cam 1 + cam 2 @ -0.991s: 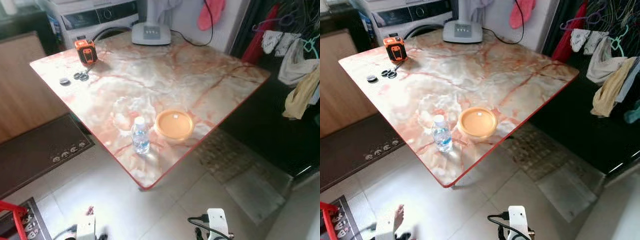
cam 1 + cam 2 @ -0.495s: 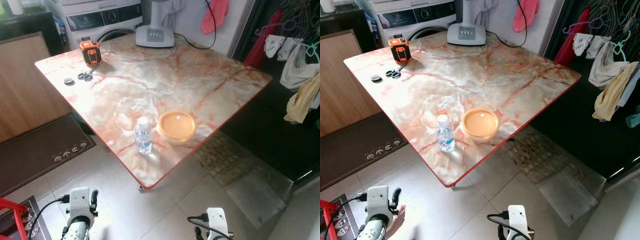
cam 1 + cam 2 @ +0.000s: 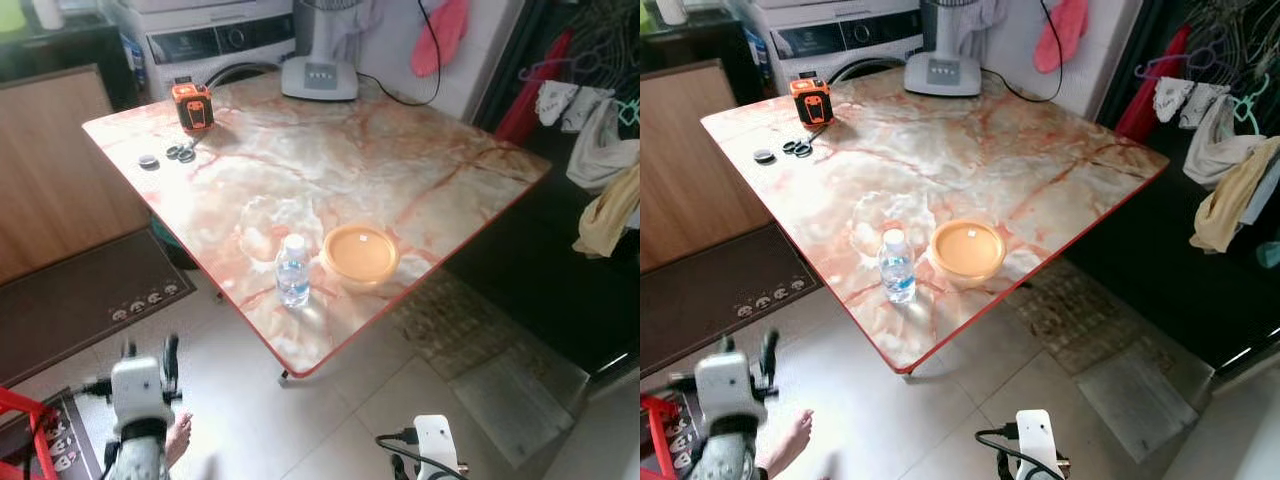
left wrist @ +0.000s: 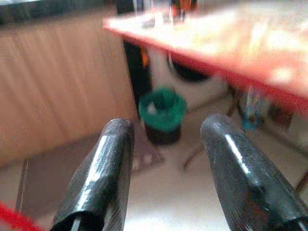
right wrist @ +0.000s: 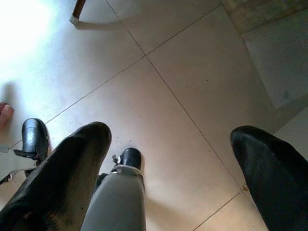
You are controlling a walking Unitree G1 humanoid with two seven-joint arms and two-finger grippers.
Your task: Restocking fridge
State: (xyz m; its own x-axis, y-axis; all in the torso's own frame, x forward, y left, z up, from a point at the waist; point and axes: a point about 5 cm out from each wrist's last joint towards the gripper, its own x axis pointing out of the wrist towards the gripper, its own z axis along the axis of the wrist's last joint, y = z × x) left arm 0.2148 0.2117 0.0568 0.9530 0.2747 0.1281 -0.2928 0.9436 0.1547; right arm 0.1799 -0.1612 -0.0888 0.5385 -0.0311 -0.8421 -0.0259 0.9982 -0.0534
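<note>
A clear water bottle point(image 3: 292, 271) with a white cap stands near the front corner of the marble table point(image 3: 400, 170). An orange round container point(image 3: 360, 254) sits just right of it. My left gripper point(image 3: 148, 352) is raised over the floor, below and to the left of the table corner. Its fingers point(image 4: 110, 163) are open and hold nothing, and they point under the table. My right arm point(image 3: 432, 447) hangs low. The right gripper point(image 5: 171, 139) is open and faces the floor tiles.
An orange boxy tool point(image 3: 192, 105), small round bits point(image 3: 148, 160) and a fan base point(image 3: 319, 78) lie at the table's far side. A washing machine point(image 3: 220, 40) stands behind. Clothes point(image 3: 600, 150) hang at right. A green bin point(image 4: 162, 108) sits under the table. A person's foot point(image 3: 790, 440) is near my left arm.
My left arm has come up from the bottom edge, with its gripper now higher and open. The camera has shifted a little, and the bottle and container stay put.
</note>
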